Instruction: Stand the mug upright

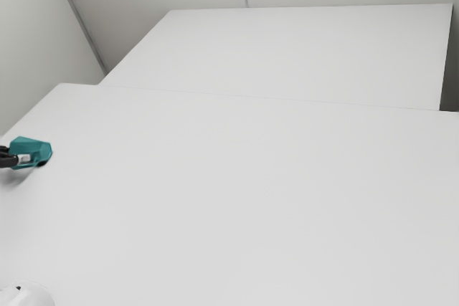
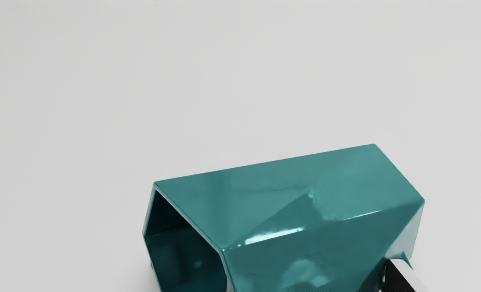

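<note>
The mug (image 2: 289, 219) is on its side by the gripper (image 1: 22, 158), whose opening and hold we can't tell; likely at grasping, we need a sure grip, then a mouth-up turn.

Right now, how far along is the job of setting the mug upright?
The reach looks done: the gripper is right at the teal mug. In hand seems to be the grasp, though I can't confirm a hold. The turn is left: the mug lies sideways, its opening facing sideways, not up. Standing it on its base and releasing follow.
</note>
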